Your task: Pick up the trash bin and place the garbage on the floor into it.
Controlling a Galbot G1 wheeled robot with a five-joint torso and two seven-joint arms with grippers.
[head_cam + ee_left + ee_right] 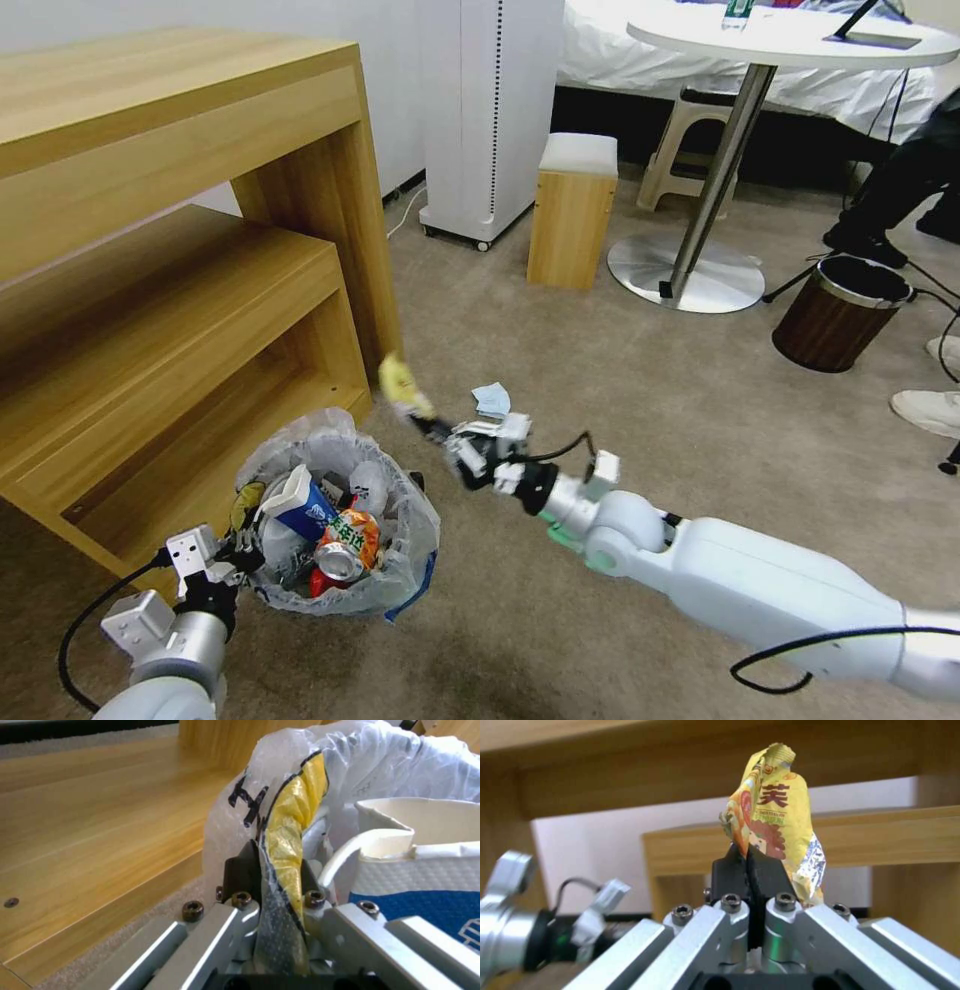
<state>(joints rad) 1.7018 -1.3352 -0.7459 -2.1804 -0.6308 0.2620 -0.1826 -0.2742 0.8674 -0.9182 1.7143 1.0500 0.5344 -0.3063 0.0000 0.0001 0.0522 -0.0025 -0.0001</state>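
Right gripper (pixel 432 424) pinched tight on one yellow wrapper (pixel 772 823), held above the floor (pixel 600 400) between the wooden shelf unit (pixel 180 250) and one crumpled blue-white paper (pixel 491 400). Left gripper (pixel 243 548) clamped on the bagged rim of the one trash bin (pixel 400 560), loaded with one blue-white cup (pixel 300 505) and one crushed can (pixel 338 565). Farther off, one brown bin (pixel 835 315).

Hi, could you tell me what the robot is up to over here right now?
It is clearing litter off the carpet. The left gripper is clamped on the rim of the bag-lined trash bin, which already holds cans, a carton and wrappers. The right gripper pinches a yellow wrapper, held up beside the bin. A crumpled blue-white paper lies on the floor.
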